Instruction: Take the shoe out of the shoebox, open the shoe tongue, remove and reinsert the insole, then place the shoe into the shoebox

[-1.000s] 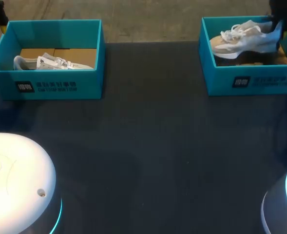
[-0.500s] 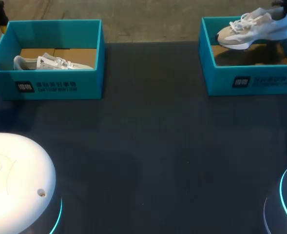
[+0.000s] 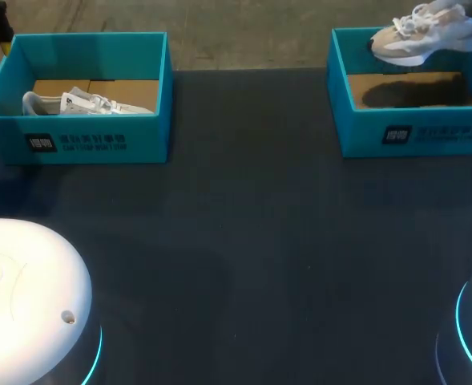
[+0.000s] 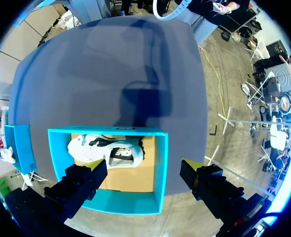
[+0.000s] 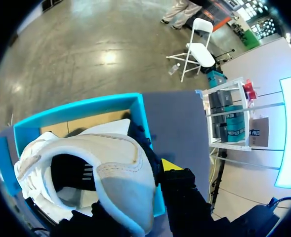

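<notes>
**Right end effector (image 5: 128, 195) clamped on the heel of the shoe (image 5: 86, 168) — the shoe hangs just above its open shoebox (image 5: 76, 108), which lies directly beneath the end effector.**

The shoe looks light, with a soft, yielding upper and loose laces. The stiffer heel collar, where the fingers pinch, seems the soundest hold, though the toe may droop or swing. The left end effector (image 4: 145, 183) hovers with fingers spread above a second shoebox (image 4: 120, 207) holding another shoe (image 4: 105, 150), and touches neither. The dark matte tabletop (image 3: 244, 241) — below and aside of the right end effector, between the boxes — probably offers fair grip and working room for tongue and insole.
</notes>
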### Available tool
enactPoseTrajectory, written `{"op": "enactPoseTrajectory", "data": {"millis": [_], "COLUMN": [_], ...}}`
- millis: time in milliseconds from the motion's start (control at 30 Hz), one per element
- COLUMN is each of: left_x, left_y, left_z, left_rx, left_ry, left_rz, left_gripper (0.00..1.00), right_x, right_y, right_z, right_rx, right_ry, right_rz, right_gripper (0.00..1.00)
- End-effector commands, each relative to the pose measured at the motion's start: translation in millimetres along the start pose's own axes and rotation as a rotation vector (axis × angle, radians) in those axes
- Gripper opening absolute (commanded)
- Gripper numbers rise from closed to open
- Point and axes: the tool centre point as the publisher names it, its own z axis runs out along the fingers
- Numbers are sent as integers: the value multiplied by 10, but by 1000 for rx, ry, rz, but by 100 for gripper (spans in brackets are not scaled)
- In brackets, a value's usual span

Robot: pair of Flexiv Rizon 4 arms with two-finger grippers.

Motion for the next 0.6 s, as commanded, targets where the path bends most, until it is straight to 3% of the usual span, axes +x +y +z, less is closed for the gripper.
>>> {"op": "enactPoseTrajectory", "data": {"millis": [33,333,600], "left_x": [3,3,3], "left_y": [-15,-15,-15], "left_z": [-4,-4,-4], "left_rx": [-2,-2,-2], "left_ry": [2,2,2], "left_rz": [1,1,1], "left_gripper": [100,100,100], "right_x": [-21,64,147], "right_y": [-185,-563,-941], "right_z": [-223,-731,-1007], "right_rx": [-15,-24,-9], "right_ry": [2,1,5], "right_rz": [1,-13,1], "right_gripper": [0,0,0]}}
